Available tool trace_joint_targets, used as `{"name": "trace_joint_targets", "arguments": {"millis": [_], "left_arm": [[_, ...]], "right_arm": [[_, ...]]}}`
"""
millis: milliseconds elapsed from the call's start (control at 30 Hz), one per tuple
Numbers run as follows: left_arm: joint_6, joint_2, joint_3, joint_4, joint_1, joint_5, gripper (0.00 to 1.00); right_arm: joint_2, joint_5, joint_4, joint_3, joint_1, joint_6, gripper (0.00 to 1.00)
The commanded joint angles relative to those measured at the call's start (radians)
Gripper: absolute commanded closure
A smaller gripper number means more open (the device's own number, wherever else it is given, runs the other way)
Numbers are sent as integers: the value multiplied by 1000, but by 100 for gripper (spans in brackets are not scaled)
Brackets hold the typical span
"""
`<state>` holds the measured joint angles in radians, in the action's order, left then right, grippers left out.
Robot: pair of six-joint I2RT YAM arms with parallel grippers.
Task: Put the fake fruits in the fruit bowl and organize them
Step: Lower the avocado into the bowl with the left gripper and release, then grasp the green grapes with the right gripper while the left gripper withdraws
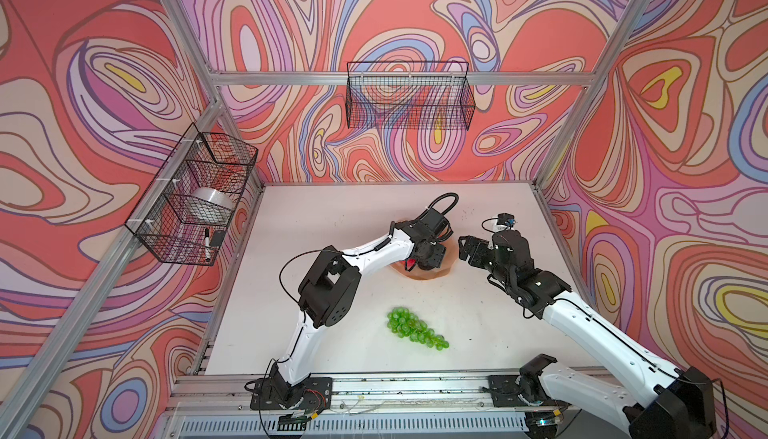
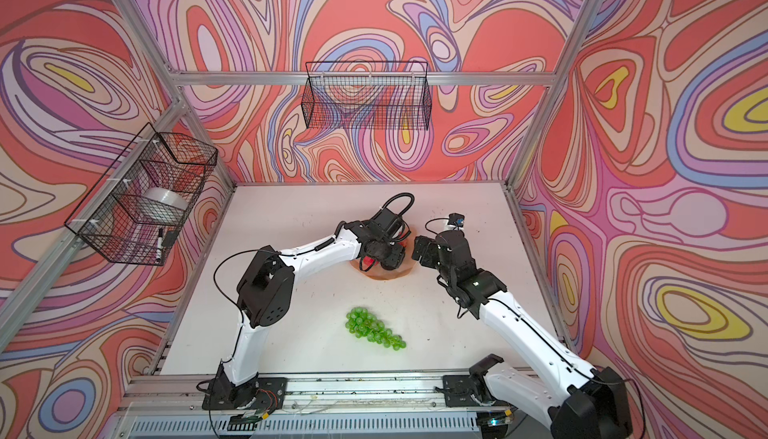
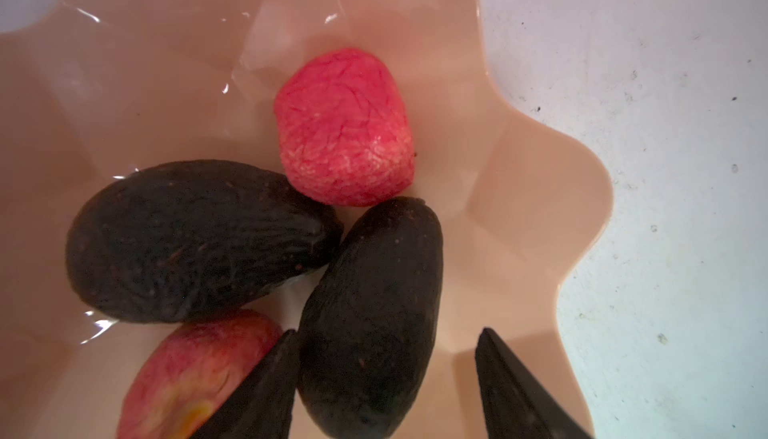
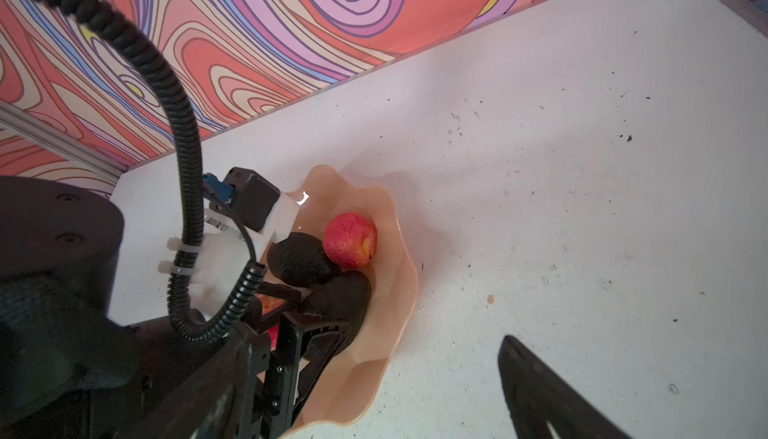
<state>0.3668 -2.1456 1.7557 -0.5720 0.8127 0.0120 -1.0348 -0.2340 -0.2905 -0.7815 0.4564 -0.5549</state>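
Clock directions refer to the top views, with 12 o'clock toward the back wall.

**Position.** The fruit bowl [image 1: 441, 273] stands on the table [image 1: 332, 225], behind its middle. It holds the first avocado [image 3: 199, 241], the second avocado [image 3: 370, 316], the first apple [image 3: 345, 129] and the second apple [image 3: 195, 366], all packed together. The grapes [image 1: 417, 329] lie on the table at 6 o'clock of the bowl, well apart from it.

**Jaws.** The left gripper [image 3: 386, 331] hangs in the bowl. Its jaws are partly open astride the second avocado, one finger close to its flank and the other clear of it, gripping nothing. The right gripper [image 1: 468, 250] hovers at 3 o'clock, just beside the rim, with its jaws wide and empty.

**Hazards.**
- A slanted lift could let the near finger drag the second avocado or push the second apple.
- Either gripper could catch the wavy rim and shift or tip the bowl.
- The two grippers are near each other and could collide.
- The long bunch may drape over the rim or roll the packed fruit.

**Clearance.** Part of the bowl floor shows bare in the left wrist view. The table is bare around the grapes, with the left arm's elbow at 9 o'clock and the front rail at 6 o'clock.
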Motion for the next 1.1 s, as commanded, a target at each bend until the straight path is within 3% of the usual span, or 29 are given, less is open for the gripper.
{"name": "trace_joint_targets", "arguments": {"millis": [0,133,300,500,633,700,867,1067], "left_arm": [[14,88,-16,-4,3,-35,32],[39,227,-92,58,-14,-72,31],[54,478,-286,202,-44,-186,27],[87,861,-660,422,-115,-373,15],[86,1108,-917,570,-181,-438,5],[99,1194,-979,561,-218,-444,1],[131,1302,-1037,427,-269,-473,0],[156,1330,-1061,378,-279,-469,0]], "right_arm": [[3,-23,-29,-17,-5,15,3],[-5,-8,-55,-27,-5,48,5],[-85,175,-102,-68,6,115,10],[-140,192,-90,-50,196,140,11],[-180,216,-38,-12,339,147,11],[-208,209,-39,-3,396,152,10],[-257,235,13,28,511,146,9],[-333,200,62,43,596,137,9]]}}
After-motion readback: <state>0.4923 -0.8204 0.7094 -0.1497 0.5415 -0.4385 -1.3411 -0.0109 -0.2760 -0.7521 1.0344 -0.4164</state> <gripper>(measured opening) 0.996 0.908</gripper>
